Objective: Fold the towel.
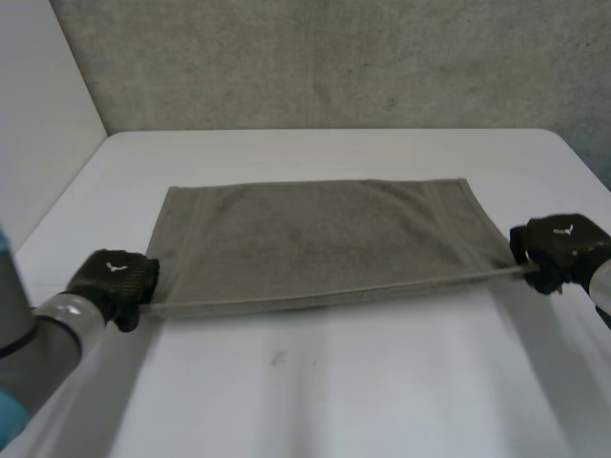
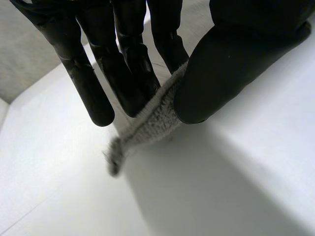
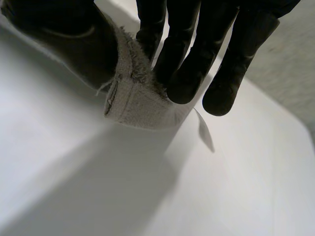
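Observation:
A grey-brown towel (image 1: pixel 320 239) lies spread across the middle of the white table (image 1: pixel 315 391), its near edge lifted and pulled taut between my hands. My left hand (image 1: pixel 116 278) holds the near left corner; in the left wrist view the thumb (image 2: pixel 231 64) pinches the towel corner (image 2: pixel 147 128) against the fingers. My right hand (image 1: pixel 558 250) holds the near right corner; in the right wrist view the thumb (image 3: pixel 69 42) and fingers (image 3: pixel 184 73) pinch the hemmed corner (image 3: pixel 135 101), with a small white label (image 3: pixel 205 132) hanging beside it.
A grey wall (image 1: pixel 334 57) stands behind the table's far edge. Bare table surface lies in front of the towel, with a small dark speck (image 1: pixel 277 359) on it.

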